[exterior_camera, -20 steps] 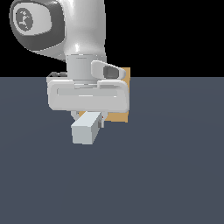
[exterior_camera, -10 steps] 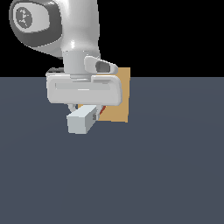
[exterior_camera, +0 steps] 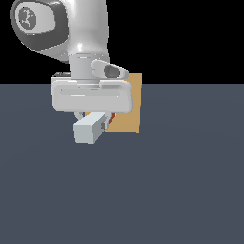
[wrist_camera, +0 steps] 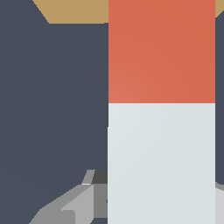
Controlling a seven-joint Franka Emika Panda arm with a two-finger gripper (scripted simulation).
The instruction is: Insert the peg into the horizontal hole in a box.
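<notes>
My gripper [exterior_camera: 93, 120] is shut on the peg [exterior_camera: 89, 128] and holds it level above the floor. The peg's pale grey-white end points toward the camera in the exterior view. Its red end [exterior_camera: 112, 119] points at the tan box [exterior_camera: 129, 105] just behind it. In the wrist view the peg fills the right half of the frame, white part [wrist_camera: 161, 162] near, red part [wrist_camera: 161, 50] far, with the box [wrist_camera: 76, 11] at the red end. One grey finger [wrist_camera: 72, 208] shows beside the peg. The hole is hidden behind the peg and the hand.
A flat dark grey-blue floor [exterior_camera: 181, 181] lies under everything. The white arm and hand [exterior_camera: 90, 95] cover the exterior view's left part of the box. Nothing else stands in view.
The arm and the held peg have moved toward the box. The peg's white end now shows shorter and closer to the box face, and less of the box is covered.
</notes>
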